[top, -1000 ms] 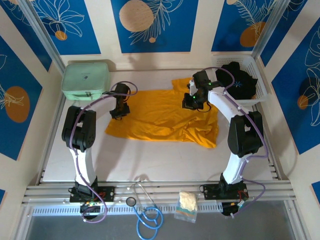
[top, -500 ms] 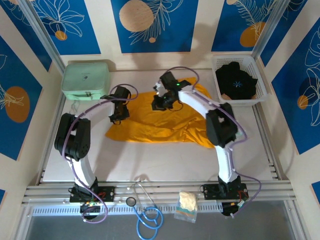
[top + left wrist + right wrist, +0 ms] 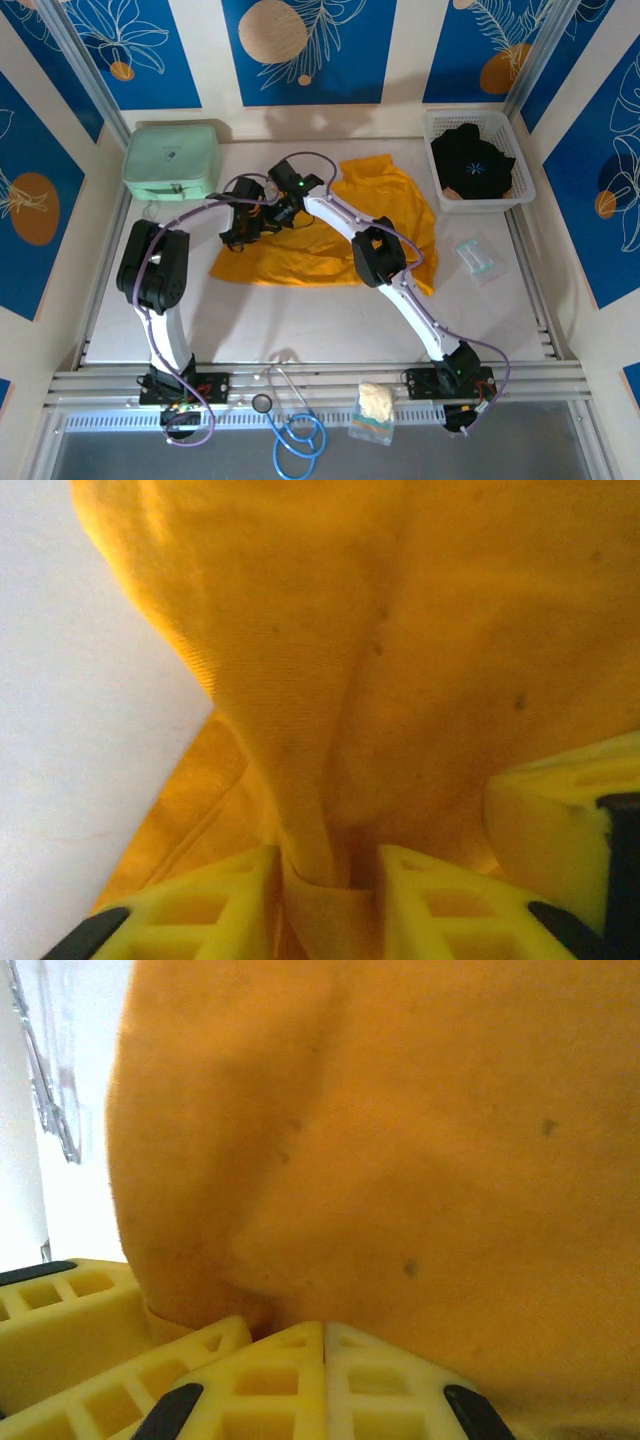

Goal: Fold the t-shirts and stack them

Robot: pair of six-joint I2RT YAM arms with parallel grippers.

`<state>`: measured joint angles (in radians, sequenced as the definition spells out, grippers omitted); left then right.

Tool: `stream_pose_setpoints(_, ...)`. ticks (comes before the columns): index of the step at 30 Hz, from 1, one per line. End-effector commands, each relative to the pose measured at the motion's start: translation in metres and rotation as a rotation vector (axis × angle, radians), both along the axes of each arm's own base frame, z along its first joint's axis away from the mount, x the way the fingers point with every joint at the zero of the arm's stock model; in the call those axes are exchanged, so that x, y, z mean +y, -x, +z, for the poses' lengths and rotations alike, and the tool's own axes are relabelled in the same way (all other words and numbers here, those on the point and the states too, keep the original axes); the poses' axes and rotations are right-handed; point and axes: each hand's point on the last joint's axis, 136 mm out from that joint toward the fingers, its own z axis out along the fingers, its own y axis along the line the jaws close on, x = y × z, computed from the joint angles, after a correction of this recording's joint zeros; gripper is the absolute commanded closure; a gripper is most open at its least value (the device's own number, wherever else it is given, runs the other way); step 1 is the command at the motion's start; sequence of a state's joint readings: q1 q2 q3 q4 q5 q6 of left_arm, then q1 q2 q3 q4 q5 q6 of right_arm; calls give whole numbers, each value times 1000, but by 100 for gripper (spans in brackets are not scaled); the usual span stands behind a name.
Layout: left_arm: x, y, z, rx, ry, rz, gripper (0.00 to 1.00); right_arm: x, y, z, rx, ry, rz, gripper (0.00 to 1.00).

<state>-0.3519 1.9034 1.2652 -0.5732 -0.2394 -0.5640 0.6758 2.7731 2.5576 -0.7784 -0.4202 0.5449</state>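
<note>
Okay, starting at my left gripper [image 3: 328, 865]: in its wrist view the yellow fingers [image 3: 225, 900] stand a narrow gap apart, and a folded ridge of the orange-yellow t-shirt [image 3: 400, 630] fills that gap, touching both and rising from them like a tent. My right gripper [image 3: 322, 1332] has its jaws pressed together, pad against pad, with the same orange cloth bunched out of the seam and draped across everything above it.

From overhead the two sit just beside each other. The left gripper [image 3: 243, 222] is at about 10 o'clock from the table's centre, and the right gripper [image 3: 275, 210] is at about 11 o'clock, with the right arm reaching diagonally over the cloth.

The orange-yellow t-shirt [image 3: 300, 255] lies rumpled on the white table [image 3: 300, 320]. Its bulk spreads from the grippers toward 3 and 4 o'clock, and one lobe is pulled up toward 1 o'clock.

The black t-shirt [image 3: 472, 160], with its light-blue starburst facing up, is bundled in a white basket [image 3: 490, 204] in the table's 2 o'clock corner, well apart from the orange one.

A mint-green case [image 3: 172, 160] sits in the 10 o'clock corner, near the left gripper. A small clear packet [image 3: 478, 258] lies on the bare table at 3 o'clock. Down at 6 o'clock, on the front rail between the arm bases, rest a pale-yellow packet [image 3: 373, 405] and a blue stethoscope [image 3: 295, 435].
</note>
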Motion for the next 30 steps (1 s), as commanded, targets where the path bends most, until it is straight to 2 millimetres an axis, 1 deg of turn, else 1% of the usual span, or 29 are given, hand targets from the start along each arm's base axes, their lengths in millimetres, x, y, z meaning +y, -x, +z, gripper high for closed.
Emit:
stream_pose_setpoints(1, -8, -2, -11, 25, 13, -19, 82, 5, -4, -3, 62, -14, -56, 100)
stream_pose_setpoints(4, -8, 0, -11, 30, 8, -20, 92, 2, -11, -17, 78, 22, -111, 100)
stream_pose_setpoints(6, -5, 2, -5, 26, 1, -20, 96, -3, -17, -25, 86, 44, -153, 100)
stream_pose_setpoints(9, 1, 11, 6, 21, -17, -23, 98, -10, -32, -34, 94, 67, -235, 100)
stream_pose_setpoints(12, 10, 27, 19, 19, -34, -24, 97, -16, -50, -36, 98, 67, -319, 100)
stream_pose_setpoints(14, 17, 43, 25, 20, -40, -22, 97, -20, -59, -35, 92, 70, -363, 100)
stream_pose_setpoints(18, 32, 87, 33, 16, -30, 1, 94, -27, -73, -36, 86, 76, -430, 100)
stream_pose_setpoints(19, 35, 97, 39, 1, -20, 10, 93, -29, -74, -37, 85, 80, -439, 100)
stream_pose_setpoints(24, 53, 157, 34, 15, 13, 83, 88, -32, -79, -39, 77, 93, -466, 100)
stream_pose_setpoints(27, 62, 188, 31, 12, 37, 139, 76, -35, -81, -42, 71, 108, -484, 100)
stream_pose_setpoints(28, 65, 198, 31, 10, 45, 156, 75, -37, -82, -43, 68, 115, -494, 100)
stream_pose_setpoints(30, 70, 212, 30, 6, 60, 190, 68, -41, -86, -45, 64, 124, -514, 100)
